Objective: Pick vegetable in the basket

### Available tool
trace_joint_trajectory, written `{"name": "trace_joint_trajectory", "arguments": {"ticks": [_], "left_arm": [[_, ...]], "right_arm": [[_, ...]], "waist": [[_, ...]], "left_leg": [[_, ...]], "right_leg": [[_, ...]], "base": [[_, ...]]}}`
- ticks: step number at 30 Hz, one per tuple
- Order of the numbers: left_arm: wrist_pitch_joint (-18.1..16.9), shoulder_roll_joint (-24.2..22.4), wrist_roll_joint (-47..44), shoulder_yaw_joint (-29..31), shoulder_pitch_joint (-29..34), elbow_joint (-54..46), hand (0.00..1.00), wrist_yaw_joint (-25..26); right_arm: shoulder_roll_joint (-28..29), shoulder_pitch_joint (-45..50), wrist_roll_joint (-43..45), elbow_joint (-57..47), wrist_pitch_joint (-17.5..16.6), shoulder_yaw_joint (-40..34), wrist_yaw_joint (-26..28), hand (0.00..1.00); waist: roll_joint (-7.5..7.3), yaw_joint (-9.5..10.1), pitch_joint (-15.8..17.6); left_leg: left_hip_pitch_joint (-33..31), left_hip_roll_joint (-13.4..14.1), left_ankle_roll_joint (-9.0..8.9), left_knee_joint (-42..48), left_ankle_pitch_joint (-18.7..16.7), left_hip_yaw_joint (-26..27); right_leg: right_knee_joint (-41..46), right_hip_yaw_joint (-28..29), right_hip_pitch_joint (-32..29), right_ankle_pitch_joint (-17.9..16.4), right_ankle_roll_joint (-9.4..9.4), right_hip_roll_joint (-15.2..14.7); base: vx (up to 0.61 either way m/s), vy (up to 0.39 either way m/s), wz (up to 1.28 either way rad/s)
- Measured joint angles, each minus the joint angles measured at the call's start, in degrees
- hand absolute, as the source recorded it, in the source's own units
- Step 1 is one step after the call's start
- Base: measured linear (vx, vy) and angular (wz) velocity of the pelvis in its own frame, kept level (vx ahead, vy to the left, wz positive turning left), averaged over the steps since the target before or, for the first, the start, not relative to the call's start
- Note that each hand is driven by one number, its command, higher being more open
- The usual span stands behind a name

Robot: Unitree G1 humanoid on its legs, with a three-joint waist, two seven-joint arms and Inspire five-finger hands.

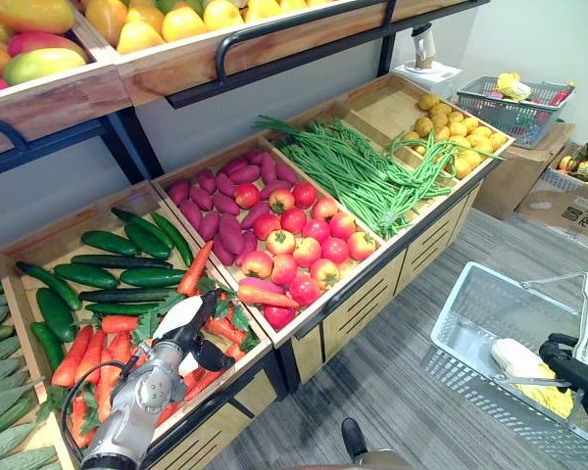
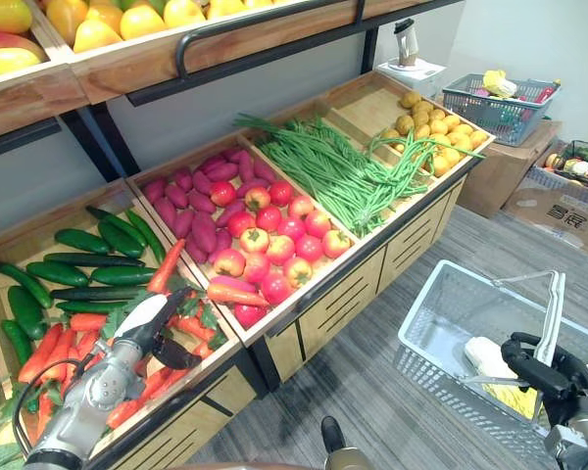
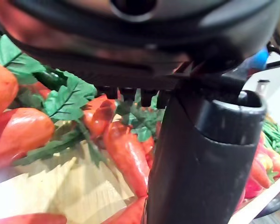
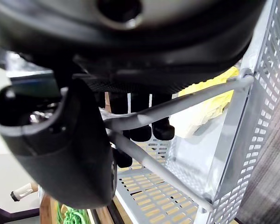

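Note:
Orange carrots (image 1: 98, 352) with green leaves lie in the wooden bin at the lower left. My left hand (image 1: 191, 333) hovers just over them, fingers relaxed and holding nothing. In the left wrist view its thumb (image 3: 200, 158) stands before the carrots (image 3: 126, 154). My right hand (image 1: 568, 367) is shut on the wire handles (image 4: 177, 105) of the grey basket (image 1: 456, 308), which hangs low at the right above the floor. In the basket lies a yellow-leaved Chinese cabbage with a white stalk (image 1: 519, 362).
Along the wooden stand: cucumbers (image 1: 108, 269), purple sweet potatoes (image 1: 216, 211), red tomatoes (image 1: 299, 245), green beans (image 1: 363, 171), yellow produce (image 1: 456, 127). A shelf of mangoes (image 1: 167, 24) overhangs. Another basket (image 1: 514, 103) sits on a cardboard box at the far right.

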Motion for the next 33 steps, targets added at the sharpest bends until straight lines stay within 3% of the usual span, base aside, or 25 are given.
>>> {"name": "trace_joint_trajectory", "arguments": {"ticks": [11,29,30,33], "left_arm": [[-4.1,-0.1,1.5,0.0,-0.1,5.4,1.0,4.8],[-4.7,-1.8,2.4,1.0,-0.8,9.6,1.0,7.5],[-4.8,-2.0,2.3,1.3,-0.8,9.7,0.0,7.5],[-6.4,-3.4,2.3,3.0,-0.7,10.2,0.0,9.0]], "right_arm": [[-0.1,0.0,-0.7,0.9,0.0,0.5,0.9,0.0],[-2.6,-0.5,-2.2,0.9,-0.2,1.1,2.5,0.0],[-2.6,-0.4,-2.2,0.9,-0.3,1.1,2.5,0.0],[-2.6,-0.6,-2.2,0.9,-0.8,2.2,2.0,0.0]], "waist": [[0.73,-1.35,0.4],[0.54,-1.67,3.1],[0.53,-1.66,3.3],[0.56,-1.59,3.7]], "left_leg": [[0.1,-0.9,0.24,-0.1,0.1,0.4],[-2.2,-2.8,1.9,0.3,-0.6,0.1],[-2.3,-2.9,1.93,0.3,-0.7,0.1],[-3.3,-2.9,2.08,0.9,-1.3,0.0]], "right_leg": [[0.4,0.4,-0.5,0.0,0.02,-0.3],[1.1,1.0,-3.2,0.2,0.93,-2.3],[1.1,1.0,-3.3,0.2,0.94,-2.3],[1.5,1.1,-4.2,0.2,0.98,-2.6]], "base": [[0.0,0.006,-0.01],[0.0,0.001,0.0],[0.0,0.0,0.0],[0.0,0.005,0.01]]}}
